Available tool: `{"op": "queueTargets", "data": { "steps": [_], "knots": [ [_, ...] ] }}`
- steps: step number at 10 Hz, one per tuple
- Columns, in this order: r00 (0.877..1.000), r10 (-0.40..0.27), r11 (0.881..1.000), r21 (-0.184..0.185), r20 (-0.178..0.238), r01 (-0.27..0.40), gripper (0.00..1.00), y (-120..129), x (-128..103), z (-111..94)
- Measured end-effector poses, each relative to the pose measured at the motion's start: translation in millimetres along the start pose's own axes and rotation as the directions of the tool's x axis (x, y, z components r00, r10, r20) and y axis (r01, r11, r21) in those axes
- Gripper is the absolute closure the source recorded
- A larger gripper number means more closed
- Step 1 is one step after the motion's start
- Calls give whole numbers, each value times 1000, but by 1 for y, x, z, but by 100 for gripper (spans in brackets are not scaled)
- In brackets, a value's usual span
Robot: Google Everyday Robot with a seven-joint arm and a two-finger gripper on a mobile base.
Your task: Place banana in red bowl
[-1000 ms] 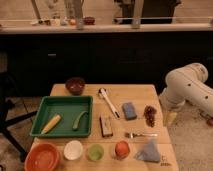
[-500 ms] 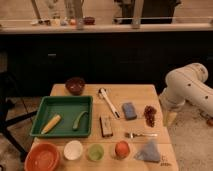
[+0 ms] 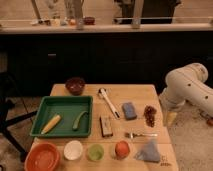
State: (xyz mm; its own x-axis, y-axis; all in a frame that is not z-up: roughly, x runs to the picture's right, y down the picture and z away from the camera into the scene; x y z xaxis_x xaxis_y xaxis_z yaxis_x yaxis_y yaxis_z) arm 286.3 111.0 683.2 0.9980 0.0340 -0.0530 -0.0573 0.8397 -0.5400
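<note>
Banana (image 3: 51, 124): we spotted it lying in the green tray (image 3: 67, 112), left-centre.
Red bowl (image 3: 43, 159): sat lower left, on the bench (image 3: 135, 95) corner.
End effector (image 3: 170, 118): hung at right, beside the bench edge; grip, we couldn't tell.

Dim, warm light and soft blur throughout. The table (image 3: 140, 95) glows against dark cabinets (image 3: 100, 60). The gripper (image 3: 171, 118) hangs beside the table's right edge.

No text or number is readable; a small dark mark (image 3: 163, 159) on the light wooden table (image 3: 136, 94) is illegible. The gripper (image 3: 171, 119) hangs beside the table's right edge.
</note>
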Motion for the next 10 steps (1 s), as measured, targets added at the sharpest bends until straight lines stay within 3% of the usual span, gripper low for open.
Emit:
{"op": "queueTargets", "data": {
  "steps": [2, 5, 9, 10],
  "knots": [
    [1000, -24, 1000, 10, 12, 24, 20, -2, -3, 0],
    [990, -131, 991, 22, 60, 130, 20, -5, -46, 2],
    [946, -303, 953, 53, 116, 299, 20, -18, -130, 3],
    [928, -350, 937, 60, 129, 345, 20, -23, -153, 4]
  ]
}}
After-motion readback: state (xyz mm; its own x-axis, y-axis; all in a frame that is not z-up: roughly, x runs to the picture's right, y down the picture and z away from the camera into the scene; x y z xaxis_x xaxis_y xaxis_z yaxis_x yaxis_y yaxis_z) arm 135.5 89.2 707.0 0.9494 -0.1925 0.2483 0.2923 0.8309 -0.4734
